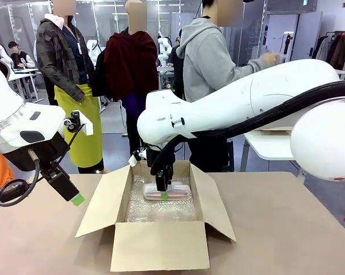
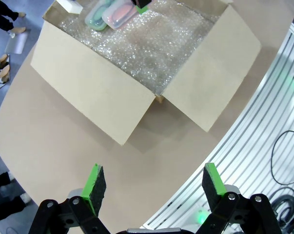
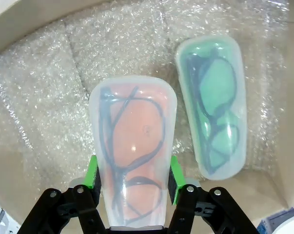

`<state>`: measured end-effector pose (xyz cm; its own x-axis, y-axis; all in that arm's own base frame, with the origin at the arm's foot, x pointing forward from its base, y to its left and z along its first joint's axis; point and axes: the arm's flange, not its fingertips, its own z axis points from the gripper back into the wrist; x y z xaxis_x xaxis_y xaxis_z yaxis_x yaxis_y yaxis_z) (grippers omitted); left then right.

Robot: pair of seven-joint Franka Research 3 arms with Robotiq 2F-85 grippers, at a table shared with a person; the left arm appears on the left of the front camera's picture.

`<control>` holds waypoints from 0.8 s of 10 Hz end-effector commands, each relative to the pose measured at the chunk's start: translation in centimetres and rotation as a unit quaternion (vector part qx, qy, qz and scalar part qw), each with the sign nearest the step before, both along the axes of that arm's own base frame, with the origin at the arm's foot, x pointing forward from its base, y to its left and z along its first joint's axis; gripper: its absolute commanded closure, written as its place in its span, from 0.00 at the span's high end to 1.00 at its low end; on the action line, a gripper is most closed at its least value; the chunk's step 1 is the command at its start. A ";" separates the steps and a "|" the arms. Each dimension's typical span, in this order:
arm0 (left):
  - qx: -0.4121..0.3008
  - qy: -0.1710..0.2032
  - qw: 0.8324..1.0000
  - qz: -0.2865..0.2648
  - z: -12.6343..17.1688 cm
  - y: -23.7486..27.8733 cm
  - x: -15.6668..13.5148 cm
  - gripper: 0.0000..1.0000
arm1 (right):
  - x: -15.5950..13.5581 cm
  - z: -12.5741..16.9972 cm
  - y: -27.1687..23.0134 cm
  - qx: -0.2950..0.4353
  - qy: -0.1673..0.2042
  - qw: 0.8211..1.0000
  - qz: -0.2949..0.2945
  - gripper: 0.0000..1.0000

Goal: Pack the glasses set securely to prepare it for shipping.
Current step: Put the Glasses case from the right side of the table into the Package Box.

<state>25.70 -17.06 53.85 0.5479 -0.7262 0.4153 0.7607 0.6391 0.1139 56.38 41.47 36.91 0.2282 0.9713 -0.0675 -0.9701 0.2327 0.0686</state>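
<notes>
Pink case: the pale pink translucent oblong eyeglass case (image 3: 133, 141), dark frames showing through, hangs low inside the box; I cannot tell whether it touches the lining.
Mint case: the mint green translucent eyeglass case (image 3: 212, 105) lies flat on the lining, just beside the pink one.
Handling: both look light, with stiff, smooth shells, so likely slippery; the glasses inside are fragile. Best taken across the narrow width with a gentle squeeze, nearer the middle than the end for balance.
Right tool: the right tool (image 3: 132, 178) is clamped on the pink case near one rounded end, green pads on both long sides.
Lining: a clear bubble wrap sheet (image 3: 49, 92) covers the floor.
Box: the open brown cardboard box (image 1: 159, 246) has its flaps spread.
Left tool: the left tool (image 2: 151, 183) has its jaws wide apart and holds nothing, over the bench (image 1: 286, 229) outside the box.
</notes>
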 end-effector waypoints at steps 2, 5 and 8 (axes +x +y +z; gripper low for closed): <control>-0.001 -0.007 1.000 -0.006 0.0 0.1 0.1 1.00 | -1.3 -2.5 -0.5 0.018 0.001 1.000 -0.003 0.42; -0.001 -0.007 1.000 -0.006 0.0 0.1 0.1 1.00 | -1.5 -3.3 -1.4 0.024 0.011 1.000 -0.005 0.77; -0.001 -0.007 1.000 -0.006 0.0 0.1 0.1 1.00 | -1.5 -2.1 -2.0 0.032 0.001 0.999 -0.006 1.00</control>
<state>25.70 -17.06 53.85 0.5479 -0.7262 0.4153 0.7607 0.6391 0.1139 56.37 40.29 34.18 0.2423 0.9694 -0.0402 -0.9661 0.2449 0.0813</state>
